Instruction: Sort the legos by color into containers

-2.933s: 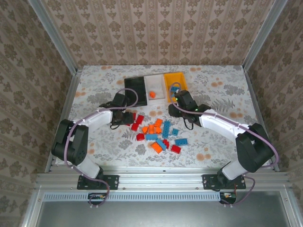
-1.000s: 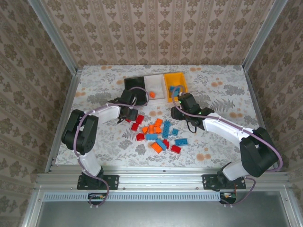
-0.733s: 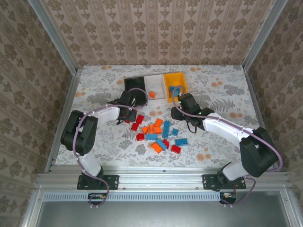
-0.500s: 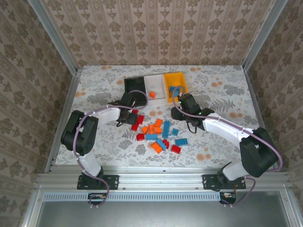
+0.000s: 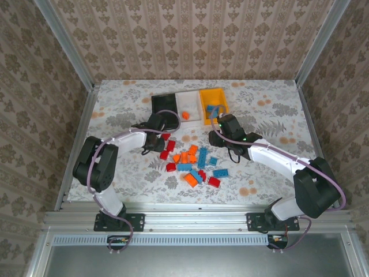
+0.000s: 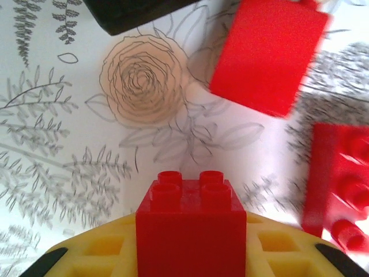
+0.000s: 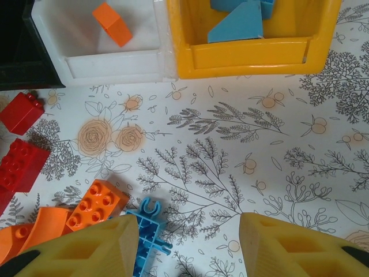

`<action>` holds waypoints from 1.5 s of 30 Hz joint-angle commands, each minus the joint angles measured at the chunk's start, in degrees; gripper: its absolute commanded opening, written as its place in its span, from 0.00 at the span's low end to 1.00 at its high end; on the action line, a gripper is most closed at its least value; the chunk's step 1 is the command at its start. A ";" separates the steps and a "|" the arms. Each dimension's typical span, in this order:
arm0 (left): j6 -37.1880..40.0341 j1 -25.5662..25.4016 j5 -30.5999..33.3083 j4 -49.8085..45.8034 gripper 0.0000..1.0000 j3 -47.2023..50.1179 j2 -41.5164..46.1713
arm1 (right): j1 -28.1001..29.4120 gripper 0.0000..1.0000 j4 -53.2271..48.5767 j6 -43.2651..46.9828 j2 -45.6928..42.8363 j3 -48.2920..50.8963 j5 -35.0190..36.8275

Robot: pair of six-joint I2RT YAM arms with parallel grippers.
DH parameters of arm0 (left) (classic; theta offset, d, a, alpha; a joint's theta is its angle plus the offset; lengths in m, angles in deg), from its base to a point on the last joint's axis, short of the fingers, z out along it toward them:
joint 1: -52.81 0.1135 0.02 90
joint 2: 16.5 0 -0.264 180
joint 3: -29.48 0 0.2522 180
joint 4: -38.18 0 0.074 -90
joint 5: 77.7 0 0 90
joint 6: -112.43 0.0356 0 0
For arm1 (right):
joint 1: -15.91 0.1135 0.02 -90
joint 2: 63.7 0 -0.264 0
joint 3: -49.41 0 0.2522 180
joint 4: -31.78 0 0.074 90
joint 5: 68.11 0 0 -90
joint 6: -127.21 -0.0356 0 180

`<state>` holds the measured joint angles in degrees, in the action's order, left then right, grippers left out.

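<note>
Sorting red now. Holding one small red brick tight in the left gripper, pinched shut on it between yellow pads, low over the flowery table cloth, right by the near edge of the black bin. Next, most likely: lift it, carry it a little farther over the black rim, then let go. Take care not to bump the other red bricks lying close on the right. With the right gripper half open, nothing in it, hovering just near of the white bin and the orange-yellow bin. Already one orange brick in the white, blue ones in the yellow. Plenty left in the pile in the middle of the table. Hard, shiny plastic, boxy, with round bumps on top; smooth, stiff bins with straight walls
</note>
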<state>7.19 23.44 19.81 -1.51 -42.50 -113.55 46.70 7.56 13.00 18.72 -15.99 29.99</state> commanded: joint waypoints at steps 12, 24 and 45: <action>-0.41 1.71 2.73 -16.08 0.25 -38.85 -14.46 | -0.29 0.50 12.32 -3.76 -4.79 10.14 8.41; -4.29 6.22 -8.24 -19.54 0.29 -55.08 -29.98 | -0.29 0.50 11.16 -3.52 -6.09 10.18 9.99; -7.56 3.66 -6.68 -13.31 0.57 -36.03 -13.76 | -0.20 0.50 11.51 -3.31 -8.43 11.28 10.30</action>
<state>0.80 28.73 10.63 -16.79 -84.40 -134.56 46.66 18.23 9.99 11.66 -5.36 39.30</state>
